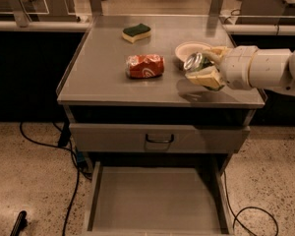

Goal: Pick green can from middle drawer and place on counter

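End effector (202, 68) around dented green can (195, 61)

Pincer (203, 69) opens around can (193, 62) over counter (101, 70), right of crushed can (145, 66).

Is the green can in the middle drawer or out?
Out. The gripper is opening around the green can over the counter; the middle drawer, pulled open, shows a bare floor.
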Robot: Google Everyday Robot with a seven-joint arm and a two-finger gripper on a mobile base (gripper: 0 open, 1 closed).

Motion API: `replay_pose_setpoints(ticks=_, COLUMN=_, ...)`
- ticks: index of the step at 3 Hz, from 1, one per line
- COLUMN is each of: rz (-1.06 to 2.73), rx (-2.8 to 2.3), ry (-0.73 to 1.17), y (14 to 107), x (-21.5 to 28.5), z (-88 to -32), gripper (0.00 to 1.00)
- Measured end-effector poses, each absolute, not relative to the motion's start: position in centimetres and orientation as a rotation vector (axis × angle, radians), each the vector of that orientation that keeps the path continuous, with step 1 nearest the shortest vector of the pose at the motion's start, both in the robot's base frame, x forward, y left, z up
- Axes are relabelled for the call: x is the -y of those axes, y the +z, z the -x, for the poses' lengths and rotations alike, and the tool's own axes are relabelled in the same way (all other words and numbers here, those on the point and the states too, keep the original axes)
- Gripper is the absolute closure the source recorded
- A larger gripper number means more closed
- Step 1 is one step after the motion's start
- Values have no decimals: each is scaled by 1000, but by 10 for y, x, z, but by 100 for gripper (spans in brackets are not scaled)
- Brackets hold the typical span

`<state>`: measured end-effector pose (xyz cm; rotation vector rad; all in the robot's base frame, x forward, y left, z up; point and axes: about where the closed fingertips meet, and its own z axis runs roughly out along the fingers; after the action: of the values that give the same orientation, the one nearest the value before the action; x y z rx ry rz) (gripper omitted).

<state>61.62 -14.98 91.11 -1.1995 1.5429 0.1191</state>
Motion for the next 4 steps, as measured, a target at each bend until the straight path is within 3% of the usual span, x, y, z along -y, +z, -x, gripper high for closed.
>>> replay_pose_setpoints(ticks=4, rz=1195, rx=-1549, ry=120, y=909, x=149, z=-616, gripper=0)
